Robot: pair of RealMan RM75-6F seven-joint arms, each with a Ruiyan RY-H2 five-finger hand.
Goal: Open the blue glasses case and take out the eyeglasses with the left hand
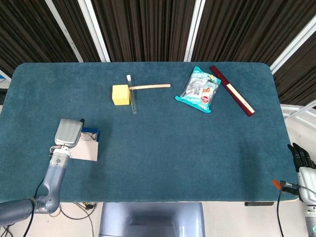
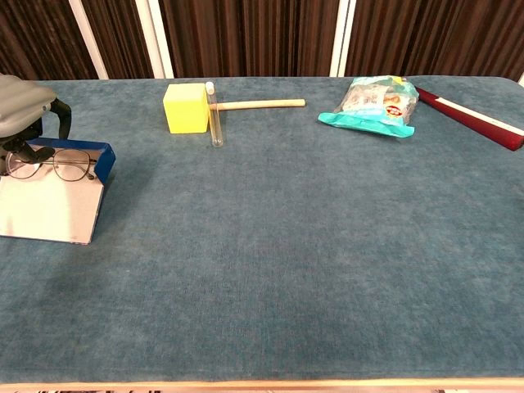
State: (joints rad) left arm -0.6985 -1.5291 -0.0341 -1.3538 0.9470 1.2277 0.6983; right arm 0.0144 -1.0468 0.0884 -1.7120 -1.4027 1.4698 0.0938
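Left hand (image 2: 24,115) gripping eyeglasses (image 2: 51,165)

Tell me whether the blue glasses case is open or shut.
Open. In the chest view the blue glasses case has its pale flap folded out flat, and the eyeglasses show uncovered beside the left hand.

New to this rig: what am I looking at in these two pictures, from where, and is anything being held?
A two-armed robot works at a table. One camera looks down from its head, the other forward from its chest. The left hand is at the open blue glasses case, where the eyeglasses show; whether it grips them I cannot tell. The right hand hangs off the table's edge, idle. Also lying there: a yellow block, a clear tube, a wooden stick, a snack bag and a dark red ruler.
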